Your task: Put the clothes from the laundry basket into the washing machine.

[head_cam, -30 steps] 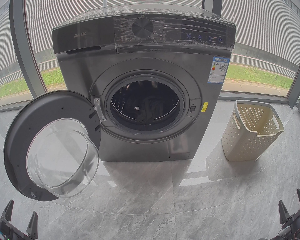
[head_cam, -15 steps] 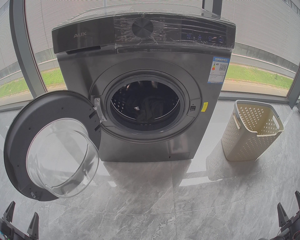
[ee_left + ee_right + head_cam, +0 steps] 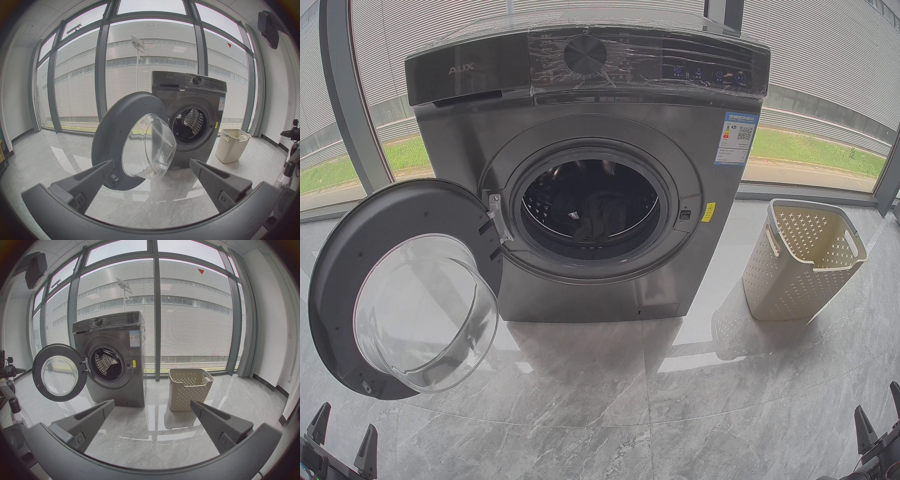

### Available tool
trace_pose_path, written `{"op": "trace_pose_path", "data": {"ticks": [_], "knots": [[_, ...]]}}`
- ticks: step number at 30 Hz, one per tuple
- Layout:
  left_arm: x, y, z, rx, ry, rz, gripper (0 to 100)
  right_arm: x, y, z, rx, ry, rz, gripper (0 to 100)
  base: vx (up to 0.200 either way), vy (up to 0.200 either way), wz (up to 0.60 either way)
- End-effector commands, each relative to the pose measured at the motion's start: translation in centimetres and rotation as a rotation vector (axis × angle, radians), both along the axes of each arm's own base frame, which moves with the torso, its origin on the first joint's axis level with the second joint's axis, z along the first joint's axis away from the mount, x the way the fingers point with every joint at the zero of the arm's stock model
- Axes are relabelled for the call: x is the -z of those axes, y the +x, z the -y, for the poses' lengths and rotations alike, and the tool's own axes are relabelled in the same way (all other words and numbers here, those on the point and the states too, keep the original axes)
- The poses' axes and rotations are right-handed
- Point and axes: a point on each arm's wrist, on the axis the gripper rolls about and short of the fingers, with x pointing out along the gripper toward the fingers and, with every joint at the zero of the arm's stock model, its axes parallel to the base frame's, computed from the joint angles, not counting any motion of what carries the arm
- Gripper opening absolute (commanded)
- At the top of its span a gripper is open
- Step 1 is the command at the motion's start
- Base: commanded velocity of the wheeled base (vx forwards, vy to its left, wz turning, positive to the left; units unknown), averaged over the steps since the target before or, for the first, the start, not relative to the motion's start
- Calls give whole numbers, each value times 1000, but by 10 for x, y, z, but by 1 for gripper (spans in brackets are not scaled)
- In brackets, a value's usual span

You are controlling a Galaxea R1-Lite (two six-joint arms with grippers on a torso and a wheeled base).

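At the centre of the head view, the washing machine (image 3: 581, 125) stands with its round door (image 3: 394, 212) swung wide toward the lower left. A dark heap of clothes (image 3: 594, 215) lies in the drum (image 3: 540, 200). At the right of the frame the laundry basket (image 3: 775, 281) sits on the floor (image 3: 600, 387) near the machine, and what I can see of its inside holds no garment. I judge the loading done or nearly so. What may remain is checking the basket's bottom, which is hidden from me, and perhaps shutting the door.

My left claw (image 3: 345, 425), in the bottom left corner, and my right claw (image 3: 878, 406), in the bottom right corner, both have their fingers spread and hold nothing.

Against a second ago, both claws sit a touch lower in the frame. The whole picture has crept slightly upward, so the camera shifted, not the machine.
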Motion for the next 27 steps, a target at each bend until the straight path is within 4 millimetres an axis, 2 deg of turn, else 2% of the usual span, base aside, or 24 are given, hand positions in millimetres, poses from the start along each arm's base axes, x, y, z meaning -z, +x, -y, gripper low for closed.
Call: {"op": "trace_pose_path", "data": {"ticks": [1, 5, 27], "knots": [[5, 1, 0, -1, -1, -10, 100, 5, 1, 0, 0, 0, -20, 100, 0, 0, 0], [5, 1, 0, 0, 16, -10, 100, 5, 1, 0, 0, 0, -20, 100, 0, 0, 0], [5, 1, 0, 13, 8, -10, 100, 5, 1, 0, 0, 0, -20, 100, 0, 200, 0]]}}
